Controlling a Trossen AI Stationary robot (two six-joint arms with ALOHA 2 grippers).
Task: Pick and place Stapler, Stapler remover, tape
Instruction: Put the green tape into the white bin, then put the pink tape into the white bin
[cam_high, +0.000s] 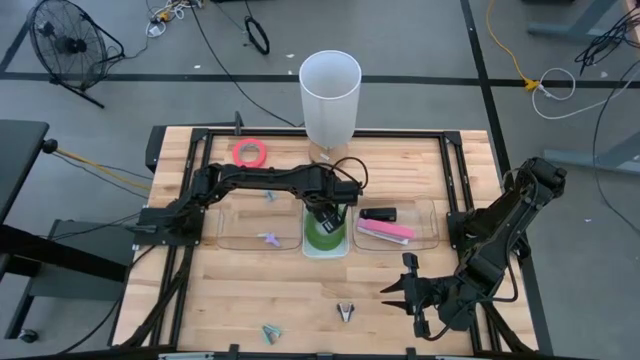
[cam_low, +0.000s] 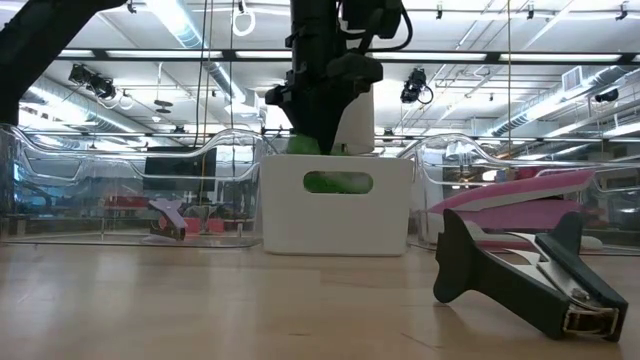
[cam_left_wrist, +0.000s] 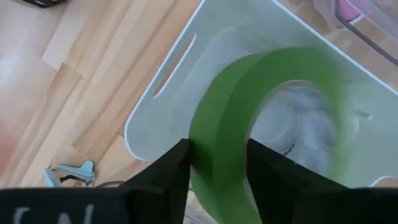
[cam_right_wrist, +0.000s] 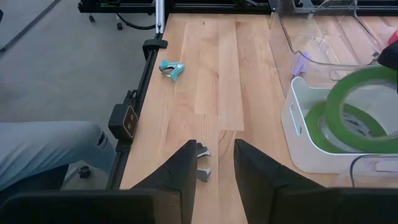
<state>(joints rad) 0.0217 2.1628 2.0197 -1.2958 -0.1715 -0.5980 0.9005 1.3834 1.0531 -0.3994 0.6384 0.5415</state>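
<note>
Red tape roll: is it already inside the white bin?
No, the red tape roll lies on the bare table near the back edge, apart from the white bin.

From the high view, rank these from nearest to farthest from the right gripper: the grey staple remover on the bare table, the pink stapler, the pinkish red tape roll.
From the right gripper, low at the table's right:
1. Grey staple remover, on bare wood just beside it.
2. Pink stapler, in the clear right-hand tray.
3. Pinkish red tape roll, at the table's far back left.

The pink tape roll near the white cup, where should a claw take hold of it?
The pink tape roll lies flat on the table with its open centre up. Probably best from straight above, one finger inside the hole, one outside, pinching the ring's wall on the side away from the white cup.
</note>
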